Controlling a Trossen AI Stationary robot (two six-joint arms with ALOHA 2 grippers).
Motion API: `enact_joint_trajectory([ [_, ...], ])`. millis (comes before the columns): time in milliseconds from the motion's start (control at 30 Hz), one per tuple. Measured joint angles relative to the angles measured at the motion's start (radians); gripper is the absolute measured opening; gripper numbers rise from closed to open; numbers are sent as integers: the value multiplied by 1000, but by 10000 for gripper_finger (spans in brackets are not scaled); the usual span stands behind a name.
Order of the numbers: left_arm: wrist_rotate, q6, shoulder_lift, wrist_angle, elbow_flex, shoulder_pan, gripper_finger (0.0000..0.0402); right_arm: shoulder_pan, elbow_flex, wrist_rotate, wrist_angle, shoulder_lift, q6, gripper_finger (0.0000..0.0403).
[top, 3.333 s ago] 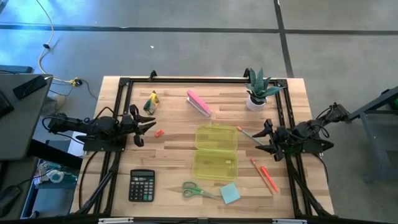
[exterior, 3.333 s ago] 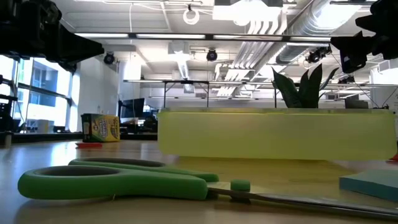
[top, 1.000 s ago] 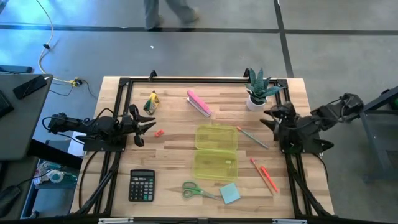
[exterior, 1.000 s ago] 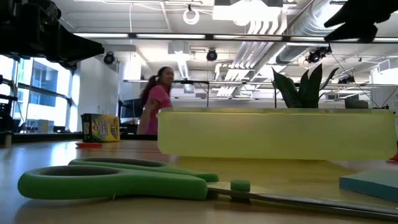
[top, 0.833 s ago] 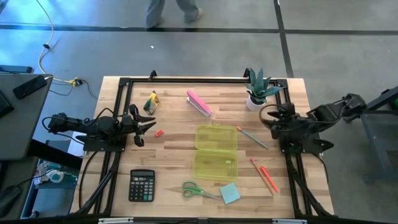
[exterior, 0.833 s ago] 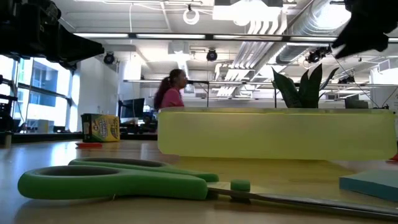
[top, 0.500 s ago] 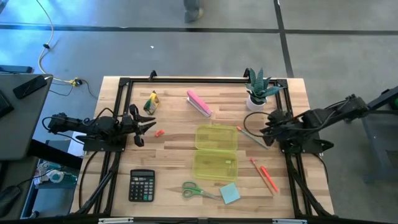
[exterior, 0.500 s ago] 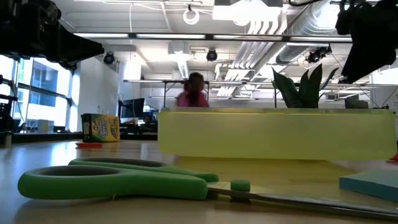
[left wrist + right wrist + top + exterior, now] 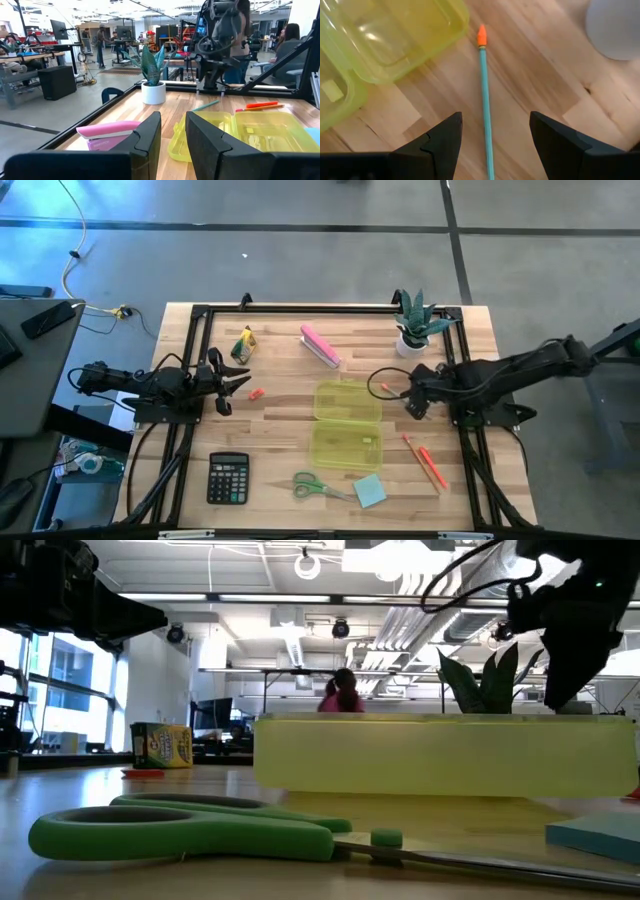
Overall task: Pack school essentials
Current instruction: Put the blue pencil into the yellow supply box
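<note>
I have the right gripper (image 9: 411,402) right of centre in the high view, hovering over the thin teal pencil with the orange tip (image 9: 484,112). Its fingers (image 9: 442,139) stand apart, one either side of the shaft, nothing held. The pencil lies flat on the pale wooden surface (image 9: 280,430), just beside the open translucent yellow-green plastic case (image 9: 346,424) at frame centre.

Risks from here, as I judge them:
- The pencil is thin and flat on the wood. If I descend short, the fingers close on air; too deep and they jam into the surface.
- It is round, so off-centre closing may roll it out or skate it against the case wall.
- The case rim is close to the pencil's tip; a yawed approach could clip and shove it.
- The white pot of the small green plant (image 9: 411,342), upper right, sits near the arm's sweep.

The left gripper (image 9: 230,376) waits at mid-left, fingers (image 9: 145,135) slightly apart and empty. Other items untouched: the green-handled scissors (image 9: 318,486) and light blue square note pad (image 9: 368,491) at lower centre, orange-red pens (image 9: 429,465) lower right.
</note>
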Motion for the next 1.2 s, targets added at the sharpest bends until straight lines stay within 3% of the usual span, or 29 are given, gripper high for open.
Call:
enact_joint_trajectory([
  [433,0,-1,0,0,0,0,81,-316,0,-171,122,47,-330,224],
  [633,1,-1,0,0,0,0,81,-336,0,-177,186,85,-376,224],
  [1200,2,0,0,0,0,0,81,-336,-1,-183,347,376,-358,224],
])
